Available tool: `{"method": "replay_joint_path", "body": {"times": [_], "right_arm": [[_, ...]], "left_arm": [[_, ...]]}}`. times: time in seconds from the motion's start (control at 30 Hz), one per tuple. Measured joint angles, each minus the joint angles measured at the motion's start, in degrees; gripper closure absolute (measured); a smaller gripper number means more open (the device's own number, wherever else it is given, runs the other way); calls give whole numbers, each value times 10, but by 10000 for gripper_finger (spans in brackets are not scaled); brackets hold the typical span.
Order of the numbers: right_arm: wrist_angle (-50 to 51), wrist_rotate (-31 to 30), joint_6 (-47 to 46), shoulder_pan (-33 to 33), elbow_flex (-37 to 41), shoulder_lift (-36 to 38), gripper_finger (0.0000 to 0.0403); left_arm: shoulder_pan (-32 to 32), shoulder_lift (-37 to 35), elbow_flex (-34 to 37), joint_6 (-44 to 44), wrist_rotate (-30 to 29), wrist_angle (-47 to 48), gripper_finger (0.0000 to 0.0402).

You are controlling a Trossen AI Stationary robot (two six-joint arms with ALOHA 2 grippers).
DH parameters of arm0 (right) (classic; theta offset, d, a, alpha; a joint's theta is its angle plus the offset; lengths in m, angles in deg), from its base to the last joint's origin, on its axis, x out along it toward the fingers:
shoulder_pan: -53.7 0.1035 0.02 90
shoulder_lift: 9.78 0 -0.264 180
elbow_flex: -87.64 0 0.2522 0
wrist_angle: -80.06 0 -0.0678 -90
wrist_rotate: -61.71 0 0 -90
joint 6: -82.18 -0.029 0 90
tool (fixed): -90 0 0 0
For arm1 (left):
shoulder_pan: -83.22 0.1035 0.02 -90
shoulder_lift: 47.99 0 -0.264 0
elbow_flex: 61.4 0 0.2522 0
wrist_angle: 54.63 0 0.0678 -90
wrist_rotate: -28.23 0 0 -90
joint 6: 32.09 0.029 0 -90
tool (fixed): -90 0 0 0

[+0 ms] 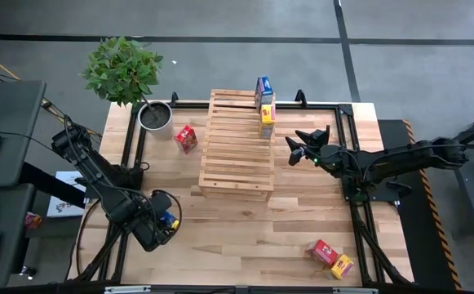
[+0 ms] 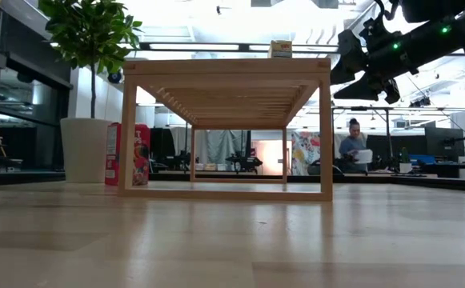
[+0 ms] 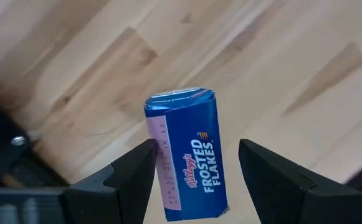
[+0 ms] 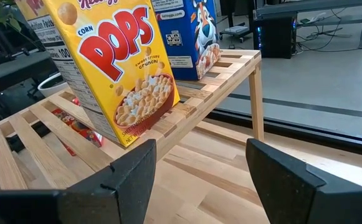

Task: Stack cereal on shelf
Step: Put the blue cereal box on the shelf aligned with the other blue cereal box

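A blue cereal box (image 3: 190,155) shows between the fingers of my left gripper (image 3: 197,143), which is open and points down near the table's front left (image 1: 161,224). A gap shows between the box and one finger. The pale slatted shelf (image 1: 237,143) stands mid-table. On its far right part stand a blue box (image 1: 264,85) and a yellow box (image 4: 115,68) on their bottom ends. My right gripper (image 1: 299,145) hangs open just right of the shelf, facing the yellow box, empty (image 4: 199,162). A red box (image 1: 185,138) stands on the table left of the shelf.
A red box (image 1: 324,252) and a yellow box (image 1: 342,265) lie together near the table's front right. A potted plant (image 1: 155,114) stands at the far left corner. A black frame (image 1: 347,163) runs along the table's sides. A person sits in the room behind.
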Motion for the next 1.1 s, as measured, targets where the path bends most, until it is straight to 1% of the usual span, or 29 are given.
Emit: {"method": "replay_joint_path", "body": {"times": [0.13,0.33,0.5,0.87,1.1], "right_arm": [[0,0,0,0,0,0,162],[1,0,0,0,0,0,162],[4,0,0,0,0,0,162],[4,0,-2,0,0,0,162],[4,0,-2,0,0,0,162]], "left_arm": [[0,2,0,2,0,-6,181],[1,26,0,2,4,37,181],[1,35,-1,7,7,35,181],[1,14,-2,-3,12,29,181],[1,13,-25,6,-15,51,181]]}}
